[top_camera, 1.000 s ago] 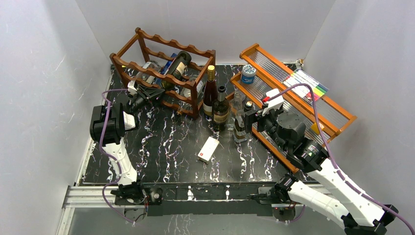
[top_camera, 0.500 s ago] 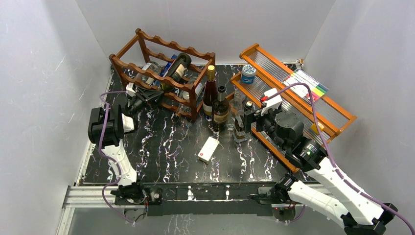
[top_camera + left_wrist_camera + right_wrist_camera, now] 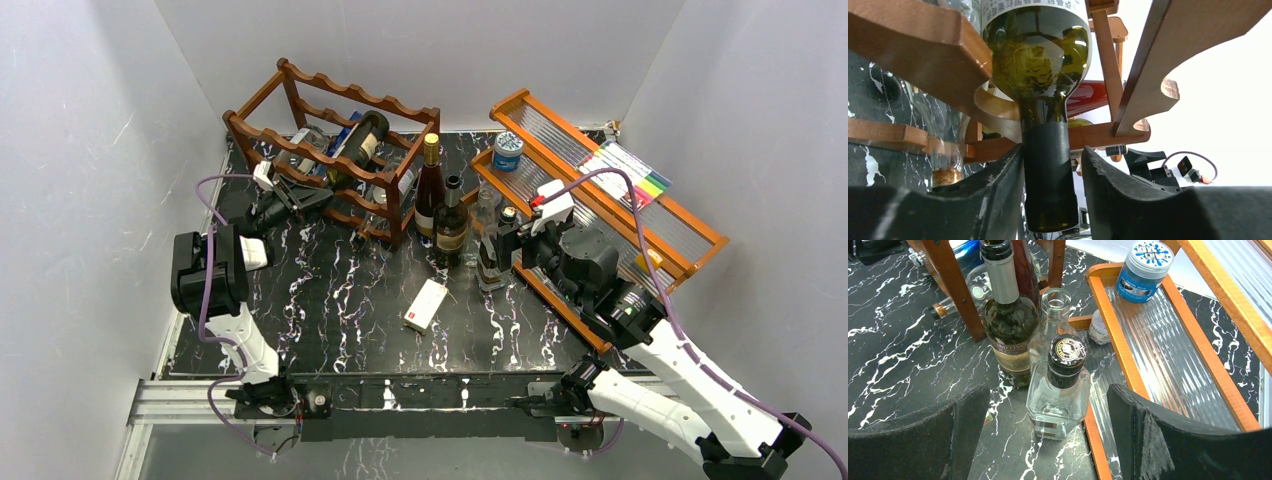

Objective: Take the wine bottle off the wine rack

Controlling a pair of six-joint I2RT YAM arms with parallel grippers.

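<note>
Two black fingers of the left gripper point(image 3: 1052, 155) sit one on each side of the wine bottle's point(image 3: 1040, 60) neck. One finger touches it. A thin gap shows by the other, so I cannot tell if they squeeze yet.

The bottle lies in the wine rack point(image 3: 923, 50), at 11 o'clock on the table point(image 3: 330, 290), its neck pointing to 7 o'clock.

This looks like the grabbing step. Next comes a tight hold, then a straight pull toward 7 o'clock.

The right gripper point(image 3: 1047, 390) is spread wide above the standing bottles point(image 3: 1008, 325).
</note>
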